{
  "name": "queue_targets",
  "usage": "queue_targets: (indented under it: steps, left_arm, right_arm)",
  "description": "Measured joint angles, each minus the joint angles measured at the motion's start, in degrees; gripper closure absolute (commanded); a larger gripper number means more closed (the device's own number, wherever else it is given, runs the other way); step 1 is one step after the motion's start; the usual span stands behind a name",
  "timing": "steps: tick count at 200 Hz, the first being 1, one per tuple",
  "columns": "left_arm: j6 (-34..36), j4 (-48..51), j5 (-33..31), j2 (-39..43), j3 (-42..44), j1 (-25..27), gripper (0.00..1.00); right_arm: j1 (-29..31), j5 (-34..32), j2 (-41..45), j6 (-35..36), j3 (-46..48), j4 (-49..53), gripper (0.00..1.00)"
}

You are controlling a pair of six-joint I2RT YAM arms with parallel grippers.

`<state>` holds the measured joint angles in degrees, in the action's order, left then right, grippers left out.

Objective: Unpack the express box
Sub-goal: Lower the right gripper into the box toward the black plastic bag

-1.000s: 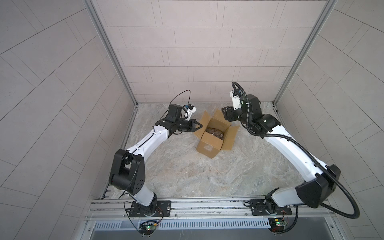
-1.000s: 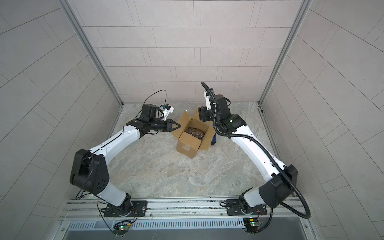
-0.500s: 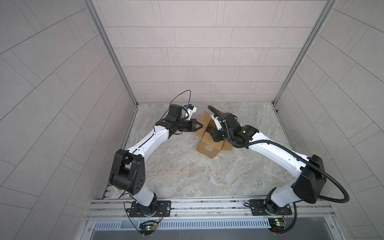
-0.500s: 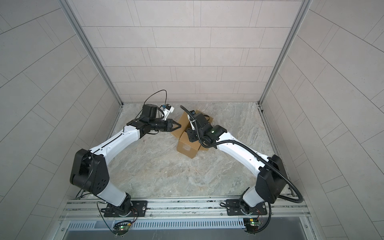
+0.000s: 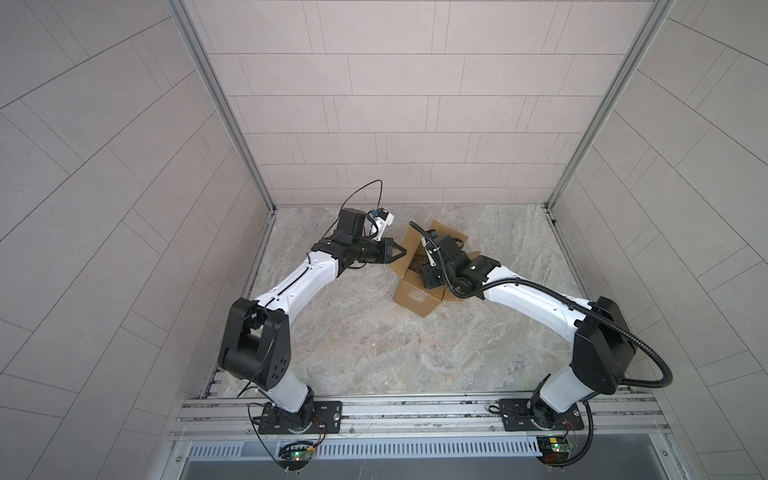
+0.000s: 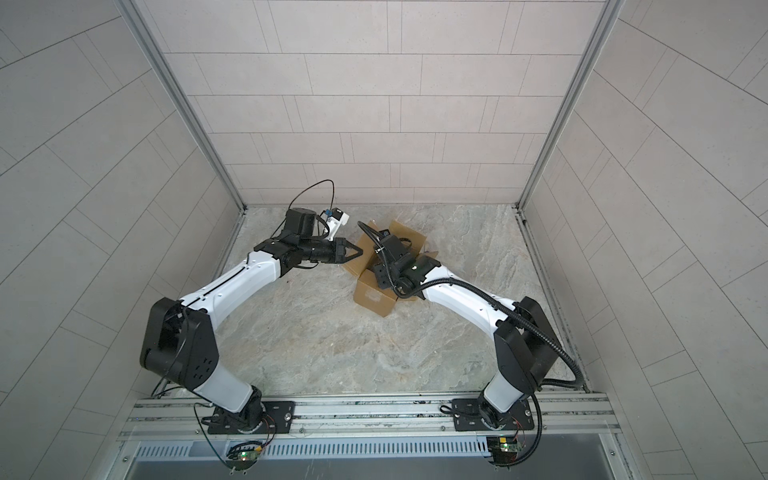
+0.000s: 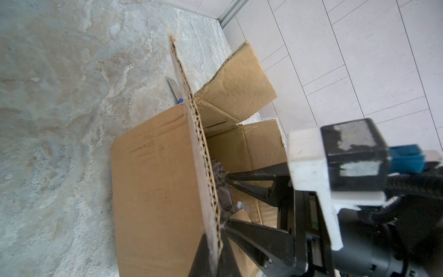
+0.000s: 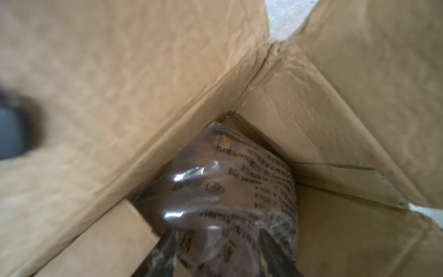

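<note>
The express box (image 5: 415, 295) (image 6: 374, 297) stands on the stone floor with its flaps spread. My left gripper (image 5: 401, 252) (image 6: 358, 251) is shut on the edge of the box's left flap (image 7: 191, 115), with one finger on each face of the cardboard (image 7: 213, 242). My right arm's wrist (image 5: 444, 262) leans over the box's mouth, and its fingers (image 7: 249, 173) reach down inside. In the right wrist view the right gripper (image 8: 217, 242) stands open. Its fingers straddle a clear printed plastic bag (image 8: 230, 187) lying on the box's bottom.
A utility knife blade with a blue handle end (image 7: 174, 90) lies on the floor just to the right of the box, partly hidden by the flap. Tiled walls (image 5: 374, 124) close in the back and both sides. The arms' base rail (image 5: 415, 411) runs along the front.
My right arm has swung from behind the box down into it, so its fingers now sit around the bag. The left gripper has kept hold of the flap.
</note>
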<state>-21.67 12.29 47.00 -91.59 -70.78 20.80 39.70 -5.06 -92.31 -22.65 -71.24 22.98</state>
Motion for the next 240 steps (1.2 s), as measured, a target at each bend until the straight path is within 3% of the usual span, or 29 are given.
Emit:
queue_targets:
  steps: [72, 110, 131, 157, 240]
  left_arm:
    - [-0.4, 0.0, -0.6, 0.0, 0.0, 0.0, 1.0]
    - [-0.4, 0.1, -1.2, 0.0, 0.0, 0.0, 1.0]
    - [-0.4, 0.3, -1.6, 0.0, 0.0, -0.1, 1.0]
    - [-0.6, 0.1, -1.6, 0.0, 0.0, 0.0, 1.0]
    - [-0.7, 0.4, -2.5, -0.1, 0.0, 0.2, 1.0]
  right_arm:
    - [0.0, -6.6, -4.9, -0.4, -2.2, -1.4, 0.32]
    - [0.0, -8.9, -8.2, -1.9, -5.2, 0.0, 0.32]
    - [0.0, -9.2, -9.9, -3.0, -6.2, 0.1, 0.5]
    - [0.2, -8.5, -11.3, -3.4, -7.1, 0.0, 1.0]
    - [0.0, -7.5, -10.0, -3.3, -9.1, 2.8, 1.0]
